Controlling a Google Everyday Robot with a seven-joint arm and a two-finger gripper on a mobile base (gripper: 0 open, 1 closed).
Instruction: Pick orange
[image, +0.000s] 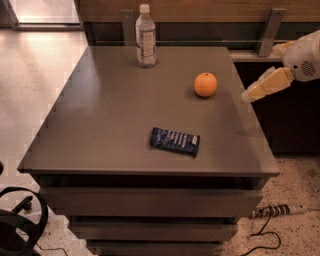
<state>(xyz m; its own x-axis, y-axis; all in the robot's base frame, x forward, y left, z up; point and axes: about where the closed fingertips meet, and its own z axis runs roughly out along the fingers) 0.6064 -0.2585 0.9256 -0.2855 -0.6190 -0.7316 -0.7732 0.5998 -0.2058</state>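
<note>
The orange (205, 84) is a small round bright-orange fruit resting on the grey table (115, 115), toward its back right. My gripper (250, 95) comes in from the right edge of the camera view, with cream-coloured fingers (267, 84) pointing left and down. Its tip hangs just past the table's right edge, to the right of the orange and apart from it. It holds nothing.
A plastic water bottle (145, 36) stands upright at the table's back edge. A dark blue snack packet (175, 141) lies flat near the front middle. A dark cabinet (290, 120) stands right of the table. Cables (270, 220) lie on the floor.
</note>
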